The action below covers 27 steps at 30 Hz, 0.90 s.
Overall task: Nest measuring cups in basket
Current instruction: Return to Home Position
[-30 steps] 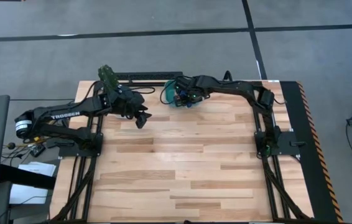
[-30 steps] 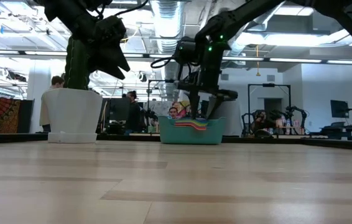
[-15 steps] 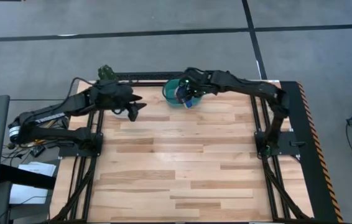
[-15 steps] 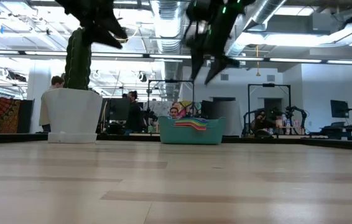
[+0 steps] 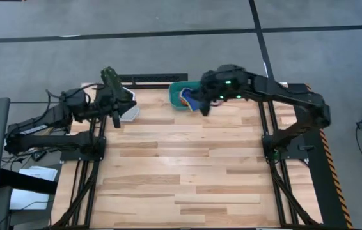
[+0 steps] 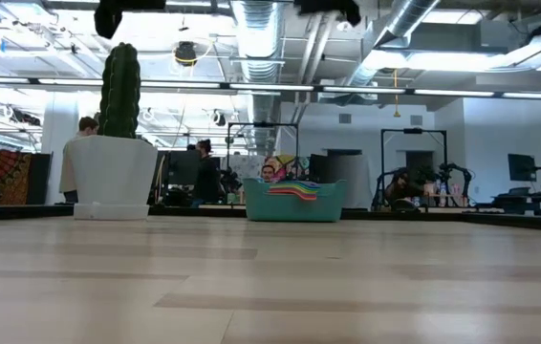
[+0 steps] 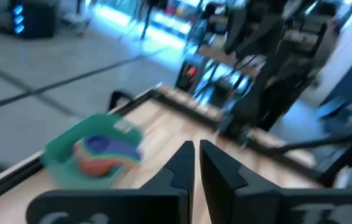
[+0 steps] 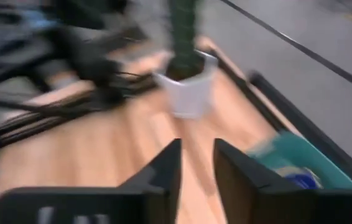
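High view, worktop seen from above. Basket (image 5: pixel 177 94) sits at the far edge, about 12 o'clock, out of the open working area. Measuring cups (image 6: pixel 294 191) are inside it, gathered as one stack. In the low view their coloured handles fan over the rim in a tidy band, which reads as cups seated one inside the next. No loose cup shows anywhere on the boards, so the nesting looks finished.

Right claw (image 8: pixel 196 163): fingers apart with a clear gap, holding nothing. It hangs just off the basket's 4 o'clock side and hides part of the rim from above. Apart makes sense for a claw with no load.

Left claw (image 7: pixel 196 163): fingers all but together, only a sliver between them, empty. It sits near 10 o'clock, beside the white pot (image 5: pixel 128 112) with the cactus (image 6: pixel 120 91), well apart from the basket. It points across toward the basket, and basket and cups show ahead in its wrist view.

Low view: neither claw is down at worktop level, only dark arm parts at the upper edge. Both are held high, likely to clear basket and plant on the way to rest.

Judgement: this is the stowing step and the job is all but over. The main risk is an arm brushing the cactus or clipping the basket rim.
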Tool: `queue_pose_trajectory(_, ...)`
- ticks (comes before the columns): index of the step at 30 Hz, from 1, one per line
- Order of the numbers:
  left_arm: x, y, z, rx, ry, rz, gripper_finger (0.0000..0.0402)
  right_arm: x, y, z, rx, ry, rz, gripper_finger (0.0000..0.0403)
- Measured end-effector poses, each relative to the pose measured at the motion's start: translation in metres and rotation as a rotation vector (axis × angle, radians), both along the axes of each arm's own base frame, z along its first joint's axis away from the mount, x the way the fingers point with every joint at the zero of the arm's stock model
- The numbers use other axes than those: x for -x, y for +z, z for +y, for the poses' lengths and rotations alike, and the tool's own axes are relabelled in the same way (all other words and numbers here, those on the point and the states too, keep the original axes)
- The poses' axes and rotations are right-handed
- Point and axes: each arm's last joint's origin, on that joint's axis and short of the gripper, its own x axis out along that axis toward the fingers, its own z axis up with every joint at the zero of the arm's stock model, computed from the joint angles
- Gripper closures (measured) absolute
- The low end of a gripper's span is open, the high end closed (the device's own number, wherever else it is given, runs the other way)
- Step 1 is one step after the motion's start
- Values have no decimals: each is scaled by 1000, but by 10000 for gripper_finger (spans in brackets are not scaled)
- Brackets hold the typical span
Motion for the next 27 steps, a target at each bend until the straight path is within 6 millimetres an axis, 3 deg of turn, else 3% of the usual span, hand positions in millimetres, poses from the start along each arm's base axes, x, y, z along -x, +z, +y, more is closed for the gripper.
queue_pose_trajectory(6, -23, -29, -20, -27, -41, -158, 387, 51, -7, 20, -35, 231, -218, 391)
queue_pose_trajectory(11, -33, -49, -31, -136, -62, -34, 386, 103, -28, 35, 9, 268, -302, 379)
queue_pose_trajectory(15, -30, -58, -36, -201, -168, 74, 386, 136, -63, 42, 41, 302, -142, 387)
queue_pose_trajectory(18, -23, -58, -36, -226, -204, 93, 386, 151, -83, 45, 56, 313, -67, 397)
queue_pose_trajectory(27, -16, -75, -29, -220, -192, 288, 386, 188, -119, 50, 222, 315, -267, 398)
